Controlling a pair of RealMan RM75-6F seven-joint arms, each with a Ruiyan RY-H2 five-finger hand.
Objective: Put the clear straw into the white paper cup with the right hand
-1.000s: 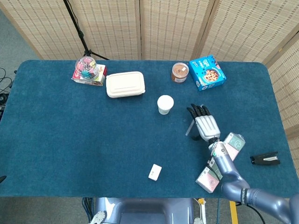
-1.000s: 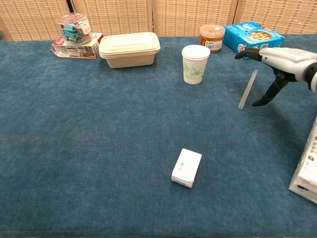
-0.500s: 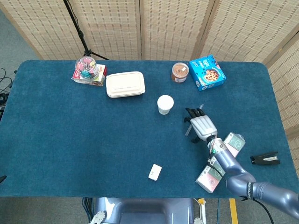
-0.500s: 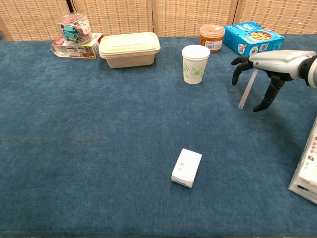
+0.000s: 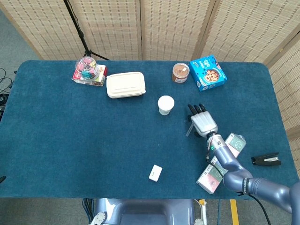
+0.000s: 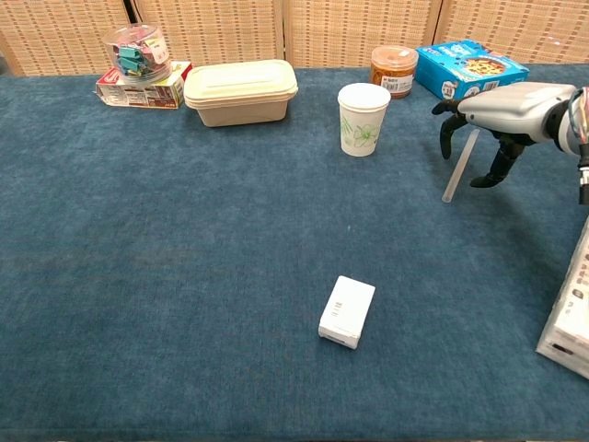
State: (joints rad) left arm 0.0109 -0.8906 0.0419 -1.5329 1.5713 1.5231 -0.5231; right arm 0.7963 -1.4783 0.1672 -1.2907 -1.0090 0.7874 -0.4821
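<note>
Chest view shows the right robot hand point(image 6: 497, 118) arched, ungrasping, over the clear straw point(image 6: 459, 167); closing off-centre could roll it away from the white paper cup point(image 6: 363, 119).

The right hand point(image 6: 504, 112) has a silver-grey shell and black fingers point(image 6: 447, 138); its forearm is glossy blue-grey.

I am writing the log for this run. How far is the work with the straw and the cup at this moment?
Early stage. Done: the right hand is over the clear straw, fingers curled down around its upper end. In hand: nothing yet; the straw lies flat on the table and no firm grip shows. Left: grip it, lift it, carry it to the white paper cup, which stands upright, and drop it in.
</note>
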